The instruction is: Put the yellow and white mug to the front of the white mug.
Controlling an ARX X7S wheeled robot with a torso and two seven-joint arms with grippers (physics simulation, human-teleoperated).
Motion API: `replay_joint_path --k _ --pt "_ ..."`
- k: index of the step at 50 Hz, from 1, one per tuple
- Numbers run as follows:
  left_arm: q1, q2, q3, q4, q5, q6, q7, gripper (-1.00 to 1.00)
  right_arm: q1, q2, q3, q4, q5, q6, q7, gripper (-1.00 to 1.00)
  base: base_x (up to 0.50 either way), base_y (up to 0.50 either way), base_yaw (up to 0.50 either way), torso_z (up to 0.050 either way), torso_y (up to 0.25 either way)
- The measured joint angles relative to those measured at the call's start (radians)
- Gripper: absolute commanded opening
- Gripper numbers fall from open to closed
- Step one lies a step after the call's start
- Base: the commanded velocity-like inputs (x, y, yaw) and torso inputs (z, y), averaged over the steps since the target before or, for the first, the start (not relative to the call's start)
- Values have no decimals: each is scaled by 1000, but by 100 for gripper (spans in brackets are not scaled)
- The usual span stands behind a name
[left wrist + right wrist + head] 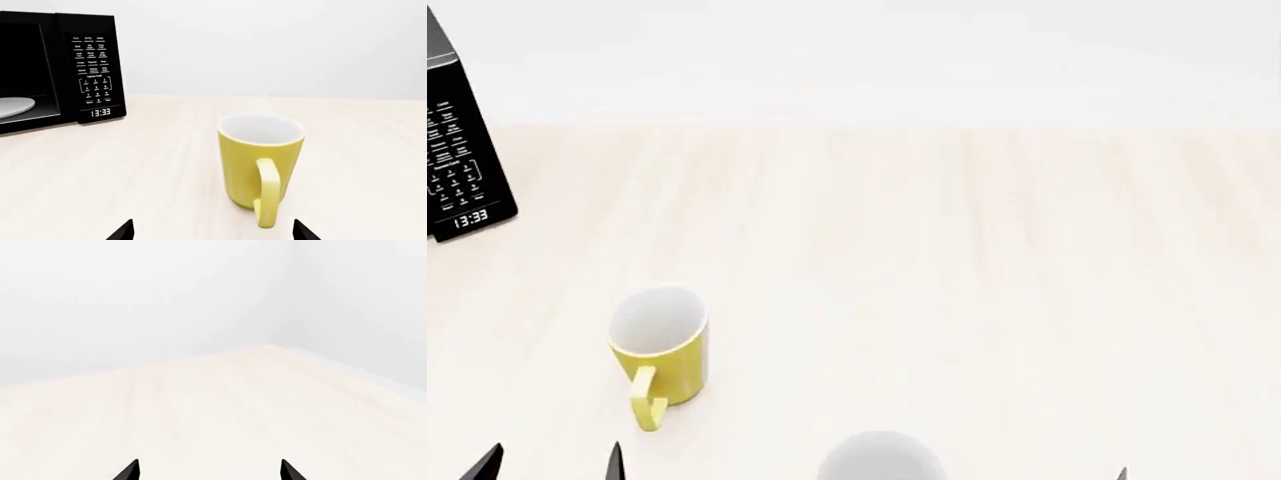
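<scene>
The yellow and white mug stands upright on the pale wooden table at the near left, its yellow handle pointing toward me. It also shows in the left wrist view, just ahead of my left gripper, which is open and empty. The left gripper's tips show at the head view's bottom left. The white mug is at the bottom edge of the head view, only its top showing. My right gripper is open and empty over bare table; one tip shows in the head view.
A black microwave stands at the far left with its door open and a white plate inside. A white wall runs behind the table. The table's far corner shows in the right wrist view.
</scene>
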Motion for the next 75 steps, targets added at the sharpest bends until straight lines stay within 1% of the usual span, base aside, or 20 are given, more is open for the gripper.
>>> replay_joint_path --k 21,40,57,75 --pt "-5 -12 15 0 -15 -7 -19 100 -16 7 -9 -30 -7 28 42 100 0 0 0 0 0" --pt "-91 13 67 -47 18 -65 -69 100 -13 13 -17 1 8 12 44 100 0 0 0 0 0" --pt "-225 57 106 -239 37 -56 -121 100 -7 19 -23 33 30 -3 36 100 0 0 0 0 0" --pt "-360 93 143 -451 1 -32 -139 100 -8 27 -31 38 42 -8 40 100 0 0 0 0 0"
